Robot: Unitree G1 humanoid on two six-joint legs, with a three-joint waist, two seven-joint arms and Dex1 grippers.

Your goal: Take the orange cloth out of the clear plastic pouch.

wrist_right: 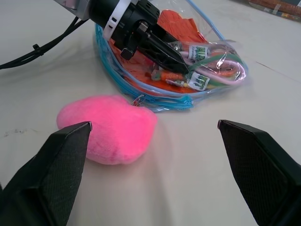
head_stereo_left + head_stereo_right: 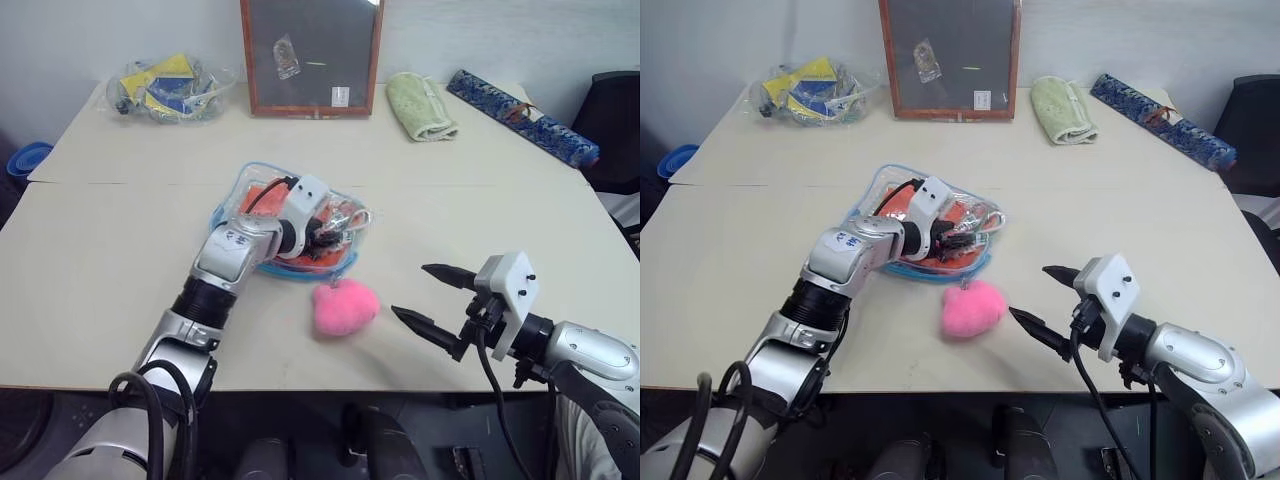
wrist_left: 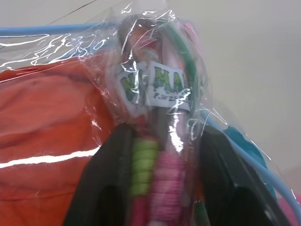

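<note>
The clear plastic pouch point(image 2: 243, 186) with light blue edging lies mid-table. The orange cloth point(image 2: 262, 196) shows inside it through the plastic, and appears as well in the left wrist view point(image 3: 42, 132) and the right wrist view point(image 1: 178, 21). My left gripper point(image 2: 326, 232) reaches onto the pouch's right end. Its black fingers point(image 3: 117, 160) pinch the plastic around a bundle of coloured cords point(image 3: 162, 89) with a paper label. My right gripper point(image 2: 410, 290) hovers open to the right of the pouch, near the table's front edge, holding nothing.
A pink plush point(image 2: 345, 307) lies just in front of the pouch, between the grippers. At the back stand a framed dark board point(image 2: 310, 55), a clear bag of yellow and blue items point(image 2: 165, 88), a pale green towel point(image 2: 420, 107) and a blue patterned roll point(image 2: 520, 115).
</note>
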